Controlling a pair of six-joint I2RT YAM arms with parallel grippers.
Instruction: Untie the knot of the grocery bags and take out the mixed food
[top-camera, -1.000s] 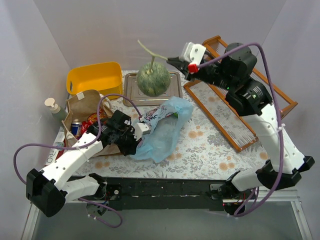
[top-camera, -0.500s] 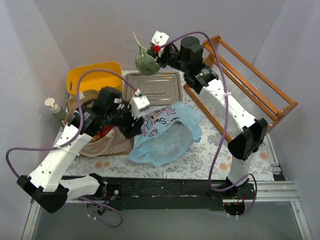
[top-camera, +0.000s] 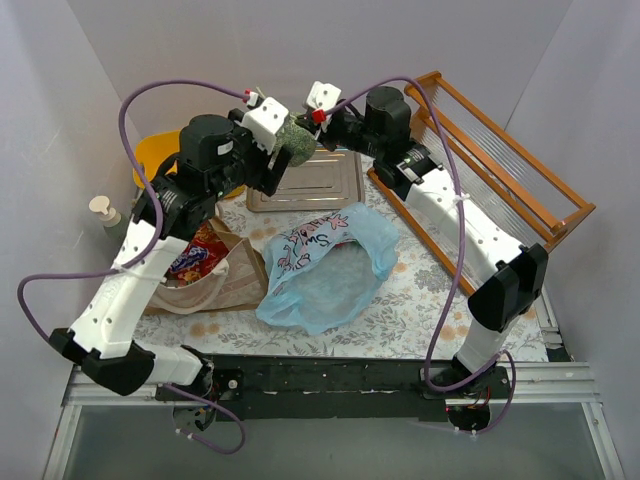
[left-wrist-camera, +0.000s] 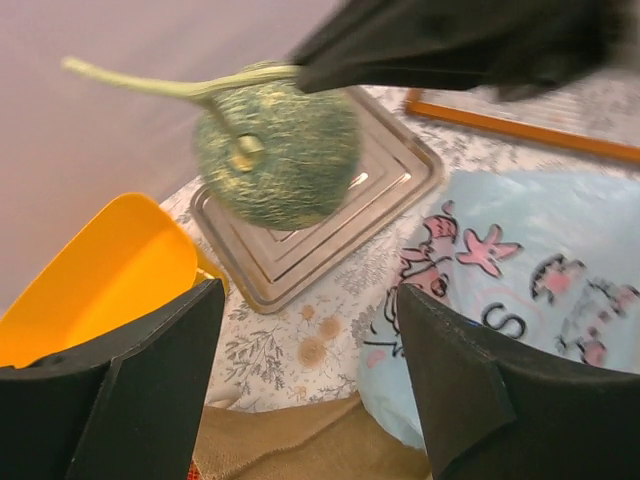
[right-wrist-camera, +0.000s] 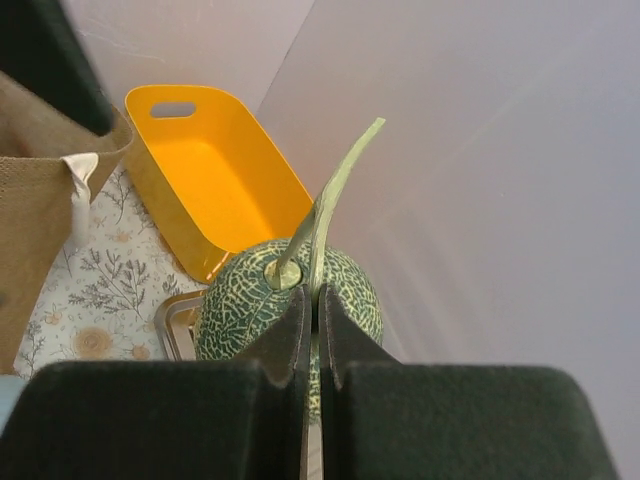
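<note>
Two right fingers (right-wrist-camera: 200, 410) on melon stem (right-wrist-camera: 340, 180)

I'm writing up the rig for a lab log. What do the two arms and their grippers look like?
The left arm and right arm have white links, bulky black joints and black bases. A purple cable loops along each. The left gripper and right gripper have flat black wedge fingers and a white block; the right's bears a small red mark.
</note>
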